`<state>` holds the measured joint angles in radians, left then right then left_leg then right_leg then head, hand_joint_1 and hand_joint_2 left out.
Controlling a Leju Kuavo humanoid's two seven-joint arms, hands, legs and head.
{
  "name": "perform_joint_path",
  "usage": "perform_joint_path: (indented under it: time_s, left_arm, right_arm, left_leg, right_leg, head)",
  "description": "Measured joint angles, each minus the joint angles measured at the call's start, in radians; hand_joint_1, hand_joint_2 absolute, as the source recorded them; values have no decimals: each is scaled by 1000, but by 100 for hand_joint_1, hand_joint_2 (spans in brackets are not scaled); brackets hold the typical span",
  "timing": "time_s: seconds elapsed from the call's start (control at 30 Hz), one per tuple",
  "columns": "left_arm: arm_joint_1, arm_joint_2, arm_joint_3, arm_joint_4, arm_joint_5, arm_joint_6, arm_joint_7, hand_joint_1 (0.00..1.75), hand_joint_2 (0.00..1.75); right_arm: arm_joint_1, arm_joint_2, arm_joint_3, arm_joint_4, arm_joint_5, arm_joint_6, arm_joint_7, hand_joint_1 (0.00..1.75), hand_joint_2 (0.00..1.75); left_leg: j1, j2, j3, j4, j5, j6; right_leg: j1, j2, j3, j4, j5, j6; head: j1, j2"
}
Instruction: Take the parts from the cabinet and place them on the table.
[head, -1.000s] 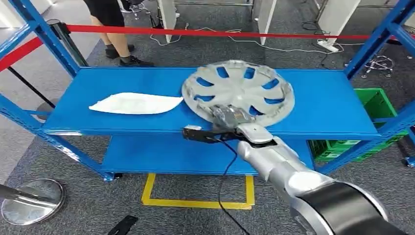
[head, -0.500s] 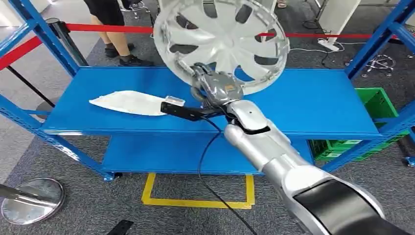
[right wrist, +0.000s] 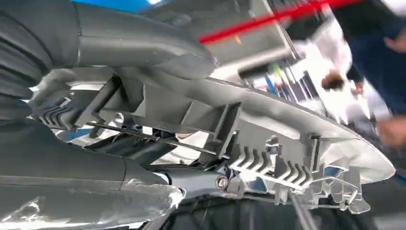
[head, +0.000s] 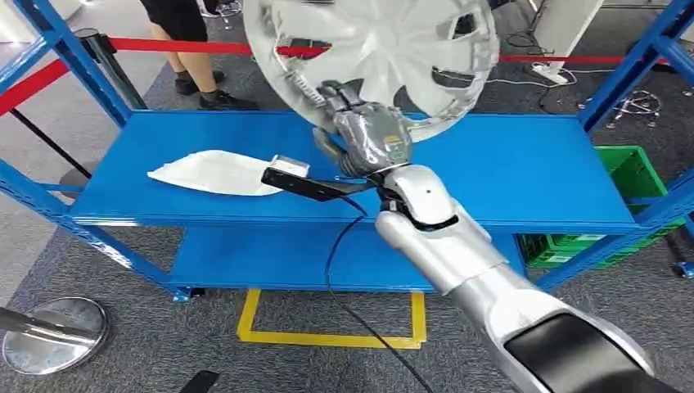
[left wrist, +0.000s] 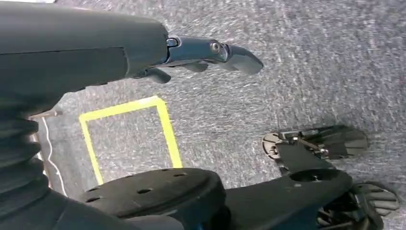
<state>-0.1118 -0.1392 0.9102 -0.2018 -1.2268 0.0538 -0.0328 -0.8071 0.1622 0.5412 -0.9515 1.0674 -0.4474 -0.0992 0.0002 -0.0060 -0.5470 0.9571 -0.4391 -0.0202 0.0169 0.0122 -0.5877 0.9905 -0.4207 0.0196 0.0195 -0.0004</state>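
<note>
A: Entry, right arm. The right hand [head: 364, 135] grips the silver hubcap [head: 376, 53] at its near rim. The disc is lifted clear of the blue shelf [head: 524, 176] and stands close to upright, its top cut off by the frame edge in the head view.

B: Confirmed in the right wrist view. The thumb lies across one face of the rim and the darker fingers [right wrist: 143, 191] close under the other, with the ribbed clips on the underside of the hubcap [right wrist: 268, 143] plainly visible between them.

A: Second part: a flat white panel [head: 217, 172] lies on the left half of the top shelf, well apart from the hubcap, with the wrist camera bracket overlapping its right tip in the picture.

B: Left hand [left wrist: 210, 52]: hanging over grey carpet, fingers stretched out and apart, nothing in them. A yellow taped rectangle [left wrist: 163, 124] marks the floor below.

A: Surroundings. A red barrier tape [head: 164, 47] runs across behind the rack. A person's legs and dark shoes [head: 200, 86] stand on the far left side beyond it. A green crate [head: 634, 176] sits at the right, partly behind the blue upright. A round stanchion base [head: 53, 332] rests on the floor at the near left.
</note>
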Motion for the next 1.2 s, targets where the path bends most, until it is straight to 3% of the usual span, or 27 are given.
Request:
perform_joint_path:
  time_s: [0.2,0.43,0.57,0.6,0.67,0.7,0.73,0.8,0.83,0.87,0.9,0.97,1.0,1.03,1.13,1.2]
  left_arm:
    - [8,0,17,0,6,5,-13,0,175]
    - [9,0,31,0,20,25,8,0,175]
    - [8,0,48,0,24,23,8,0,175]
    - [8,0,48,0,24,23,7,0,175]
    - [6,-3,49,0,24,23,4,0,175]
    - [4,-4,50,0,24,24,3,0,175]
    - [4,-4,50,0,24,24,2,0,175]
    - [5,-5,50,0,24,24,2,0,175]
    - [5,-5,50,0,24,24,2,0,175]
    - [5,-5,50,0,24,23,2,0,175]
    - [5,-5,50,0,23,23,2,0,175]
    - [5,-6,50,0,23,22,0,0,175]
    - [5,-3,50,0,22,23,0,0,175]
    - [1,-4,50,0,22,22,-1,0,175]
    - [2,-4,50,0,22,22,-2,0,175]
    - [1,-4,50,0,22,23,-2,0,175]
  right_arm:
    - [70,-56,36,-179,-10,-7,11,175,175]
    - [90,-77,57,-233,-42,-5,11,175,175]
    - [96,-79,64,-233,-53,-5,9,175,175]
    - [96,-79,65,-233,-55,-5,8,175,175]
    - [97,-81,65,-238,-58,-6,7,175,175]
    - [96,-82,65,-238,-59,-6,6,175,175]
    - [96,-83,66,-238,-59,-6,5,175,175]
    - [104,-88,70,-238,-59,-6,1,175,175]
    - [109,-91,72,-238,-60,-6,0,175,175]
    - [114,-94,73,-238,-61,-6,1,175,175]
    - [116,-95,73,-238,-63,-6,1,175,175]
    - [113,-95,73,-239,-63,-6,1,175,175]
    - [113,-96,74,-240,-62,-6,-1,175,175]
    - [108,-97,76,-241,-62,-6,-2,175,175]
    - [113,-99,78,-243,-65,-7,-1,175,175]
    - [113,-100,78,-243,-69,-6,0,175,175]
  left_leg:
    - [0,0,-1,0,0,0]
    - [-1,0,-1,2,-1,1]
    - [-5,0,-2,6,-3,8]
    - [-7,0,-2,6,2,11]
    - [4,4,4,-14,16,22]
    - [3,6,3,-15,19,24]
    - [4,7,2,-15,19,24]
    - [6,9,1,-15,19,24]
    - [8,8,1,-14,19,24]
    - [10,8,2,-12,18,23]
    - [15,8,1,-9,16,19]
    - [27,7,0,8,4,1]
    - [27,6,-4,15,-3,-10]
    - [22,6,-14,26,-4,-18]
    - [22,4,-25,31,7,-33]
    - [23,6,-41,49,-26,-40]
  right_leg:
    - [0,0,-1,0,0,0]
    - [-1,0,0,-1,1,1]
    - [-6,0,-1,-1,2,6]
    - [-8,0,0,-2,8,12]
    - [-7,0,-11,0,-3,18]
    - [-6,-2,-22,30,-29,25]
    - [-10,-2,-49,95,-67,29]
    - [-15,-2,-126,273,-138,36]
    - [-18,-2,-152,328,-144,41]
    - [-22,-3,-155,328,-127,46]
    - [-26,-3,-136,284,-86,52]
    - [-39,-9,-51,103,13,68]
    - [-38,-8,-31,65,-5,80]
    - [-31,0,-18,55,-3,62]
    - [-32,3,-34,62,-12,37]
    - [-37,4,-45,57,-4,12]
  head:
    - [0,0]
    - [-1,0]
    - [-1,0]
    - [-1,0]
    - [-2,0]
    - [4,0]
    - [6,0]
    - [5,0]
    - [5,0]
    - [5,0]
    - [5,0]
    - [5,0]
    - [6,0]
    - [13,0]
    - [8,0]
    - [6,0]
